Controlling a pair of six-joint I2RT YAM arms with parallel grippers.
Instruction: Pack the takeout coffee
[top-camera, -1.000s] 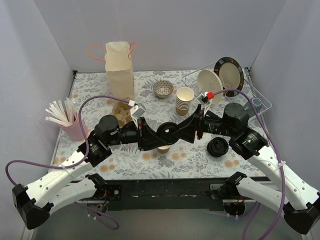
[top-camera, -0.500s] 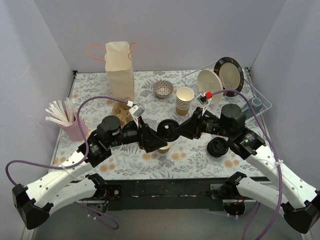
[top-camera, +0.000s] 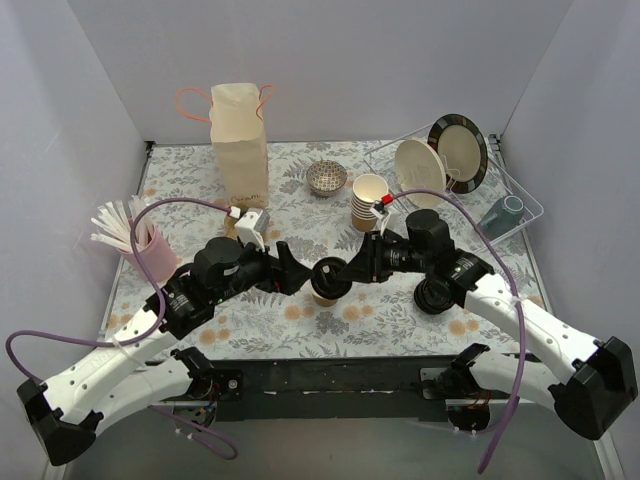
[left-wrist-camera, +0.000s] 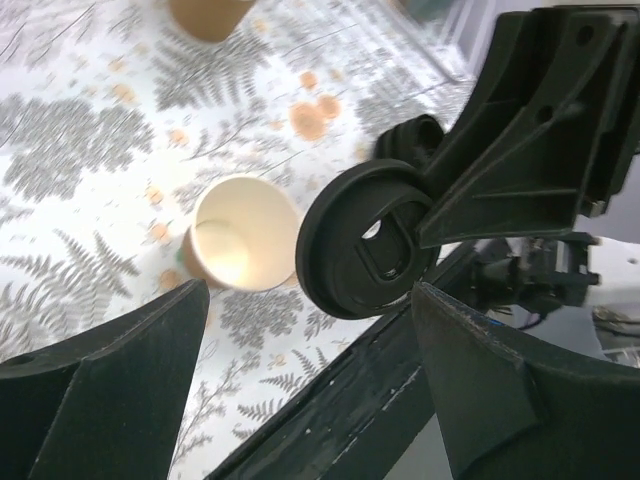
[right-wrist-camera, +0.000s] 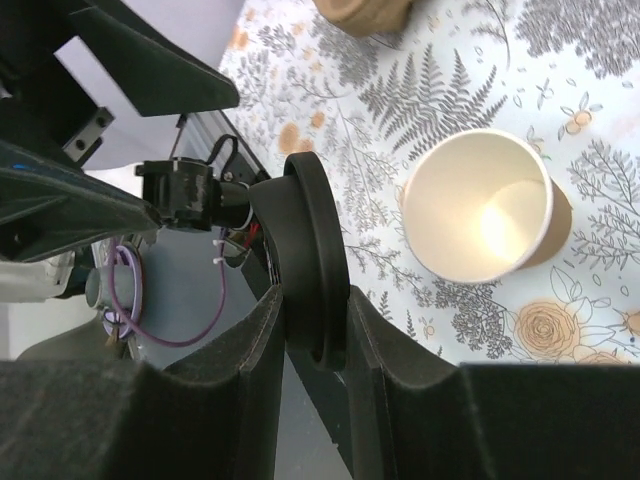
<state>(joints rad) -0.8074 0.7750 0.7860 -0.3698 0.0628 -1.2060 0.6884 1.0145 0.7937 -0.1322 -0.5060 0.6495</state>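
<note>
The takeout coffee is in two parts. Its brown paper cup (top-camera: 325, 294) (left-wrist-camera: 243, 245) (right-wrist-camera: 480, 205) stands lidless on the fern-print table. The round black lid (top-camera: 328, 270) (left-wrist-camera: 365, 240) (right-wrist-camera: 310, 260) hangs on edge just above the cup. My right gripper (top-camera: 350, 268) (right-wrist-camera: 315, 340) is shut on the lid's rim. From the left, my left gripper (top-camera: 290, 272) (left-wrist-camera: 310, 380) stands open, its fingers (left-wrist-camera: 100, 390) wide on either side of the lid and apart from it. The tall paper bag (top-camera: 240, 140) stands at the back left.
A stack of lidless cups (top-camera: 368, 202) and a patterned bowl (top-camera: 326, 177) sit behind the arms. Loose black lids (top-camera: 436, 295) lie at the right. A pink cup of straws (top-camera: 140, 250) stands at the left, and a clear rack with plates (top-camera: 455, 150) at the back right.
My left gripper has opened and let go of the lid. My right gripper has shut on it. Both arms have shifted a little to the left.
</note>
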